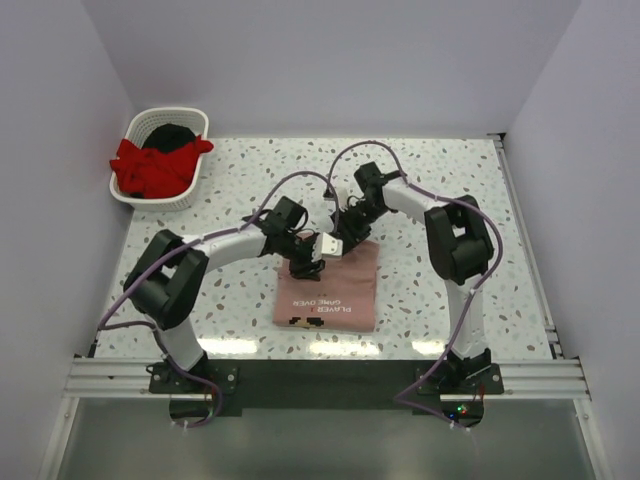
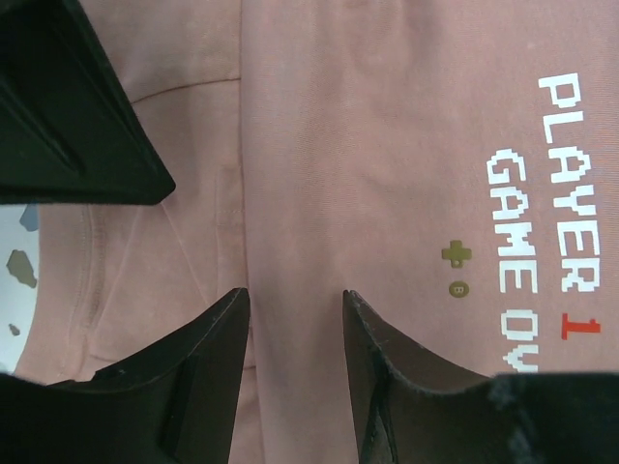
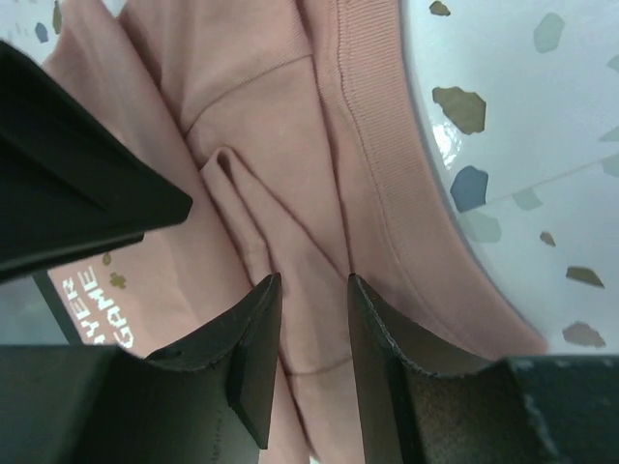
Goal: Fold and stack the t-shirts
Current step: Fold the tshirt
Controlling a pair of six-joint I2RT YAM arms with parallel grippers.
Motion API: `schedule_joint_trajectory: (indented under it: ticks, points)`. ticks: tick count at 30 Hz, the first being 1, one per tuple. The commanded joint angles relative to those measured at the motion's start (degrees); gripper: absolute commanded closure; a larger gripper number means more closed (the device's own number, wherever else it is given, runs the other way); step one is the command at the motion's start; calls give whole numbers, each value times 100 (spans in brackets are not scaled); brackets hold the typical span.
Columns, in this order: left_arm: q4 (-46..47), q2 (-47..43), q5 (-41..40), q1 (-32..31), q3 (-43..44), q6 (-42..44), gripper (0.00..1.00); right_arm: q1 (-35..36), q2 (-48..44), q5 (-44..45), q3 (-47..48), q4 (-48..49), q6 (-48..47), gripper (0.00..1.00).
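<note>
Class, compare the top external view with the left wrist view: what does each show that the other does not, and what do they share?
Only the top external view shows the white basket at the table's far left, holding the red t-shirt and black t-shirt, and the right arm. Only the left wrist view shows the gold gamepad symbols and the open gap in the left gripper. Both show the pink t-shirt, its white PLAYER lettering and the speckled table.

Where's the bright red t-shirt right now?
Top view, far-left corner: the bright red cloth t-shirt lies heaped in the white slatted plastic basket beside a black shirt.
</note>
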Motion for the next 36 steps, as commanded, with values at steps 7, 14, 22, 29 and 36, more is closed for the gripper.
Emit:
schedule_joint_trajectory:
  ticks: [7,14,22,29,36]
  points:
    - [232,225,-68,-149,142,278,72,124,400,-5,100,396,87,64]
    - [241,-310,-208,-412,-173,392,100,343,295,48,-313,484,-80,65]
    - [373,-1048,-560,-782,-657,50,100,616,-276,-14,-1270,862,17,66]
    - [329,-1348,-833,-790,-509,-30,100,537,-593,661,-1254,853,-176,68]
    - [390,-1409,-938,-905,-763,111,100,335,-795,1357,-613,968,-308,73]
